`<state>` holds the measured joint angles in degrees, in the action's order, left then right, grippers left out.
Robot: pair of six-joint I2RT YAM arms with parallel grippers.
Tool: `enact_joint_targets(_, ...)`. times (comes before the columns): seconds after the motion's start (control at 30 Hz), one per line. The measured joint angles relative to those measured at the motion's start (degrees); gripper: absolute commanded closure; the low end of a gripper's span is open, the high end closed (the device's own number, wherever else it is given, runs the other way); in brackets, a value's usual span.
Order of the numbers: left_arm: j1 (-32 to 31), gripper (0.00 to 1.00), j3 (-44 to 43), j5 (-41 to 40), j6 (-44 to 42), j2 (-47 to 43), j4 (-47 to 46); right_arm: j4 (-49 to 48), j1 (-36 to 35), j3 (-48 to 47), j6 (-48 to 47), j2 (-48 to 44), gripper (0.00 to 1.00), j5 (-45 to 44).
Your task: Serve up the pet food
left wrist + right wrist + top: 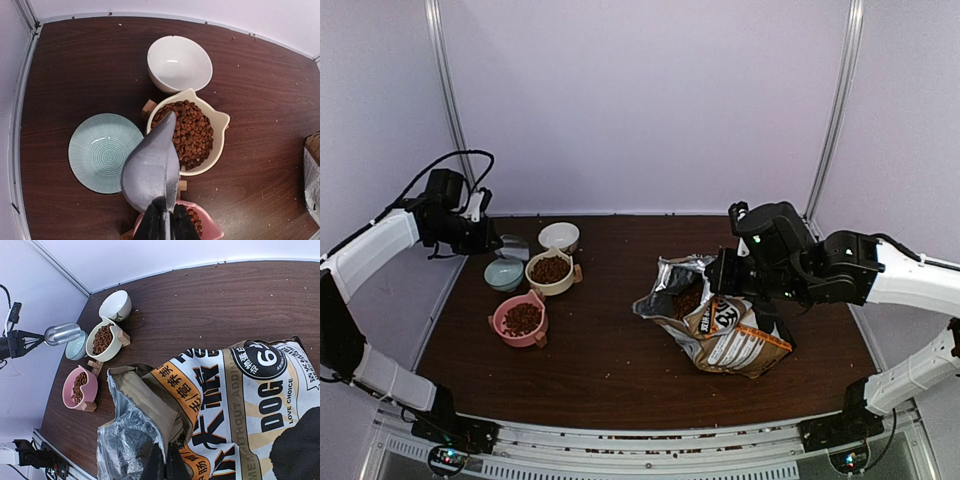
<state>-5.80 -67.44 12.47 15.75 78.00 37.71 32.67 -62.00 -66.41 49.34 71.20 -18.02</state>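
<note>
- While the left jaws stand nearly closed, clamped on the handle of the scoop [152, 170], I have it hanging over the bowls at the far left of the tabletop [610, 350]. The wrist view shows only smooth grey metal, so I cannot tell whether it carries a load
- Kibble [190, 132] fills the cream bowl [220, 120] and lies in the pink bowl [497, 322]. More shows in the open mouth of the bag [250, 400], and stray bits dot the wood
- Right jaws are fully closed, pinching the torn rim of the bag and holding its mouth up. The bag sits right of centre, well apart from the bowls
- What the next move turns on: the scoop's long axis runs straight out from the left jaws. In the wrist view its tip lies over the kibble in the cream bowl, with the teal bowl [105, 152] just to its left and the white bowl [180, 62] beyond. Both of those look empty
- My read: the left arm is the nearer one. A loaded scoop needs only a short swing to the teal bowl and a wrist roll, while an empty one means a long reach across to the bag mouth
- Risk as I judge it: pouring from this height may scatter pellets over the rim
</note>
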Motion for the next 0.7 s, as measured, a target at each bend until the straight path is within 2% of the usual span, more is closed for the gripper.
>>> enact_joint_targets(0.17, -1.42, 1.00, -0.09, 0.48, -0.98, -0.57, 1.57, 0.00, 0.00, 0.00, -0.07, 0.02, 1.00, 0.04)
enact_joint_targets(0.27, -3.87, 1.00, -0.15, 5.60, -0.79, -3.02, 1.62, -0.15, 0.00, -0.02, -0.42, 0.22, 1.00, 0.24)
enact_joint_targets(0.37, -10.03, 1.00, -1.05, 12.83, -0.20, -6.47, 1.20, -0.52, 0.00, -0.13, -1.20, 0.83, 1.00, 0.81)
enact_joint_targets(0.5, -22.47, 1.00, -1.73, 19.63, 0.24, -9.35, 0.07, -0.96, 0.00, -1.09, -2.21, 2.54, 1.00, 2.05)
enact_joint_targets(0.57, -27.32, 1.00, -1.38, 21.46, 1.36, -9.99, -0.94, -1.01, -0.02, -1.62, -2.67, 3.45, 1.00, 2.62)
enact_joint_targets(0.7, -32.48, 1.00, 1.70, 22.10, 5.31, -10.49, -4.70, -1.42, -0.70, -2.23, -3.08, 5.14, 1.00, 3.17)
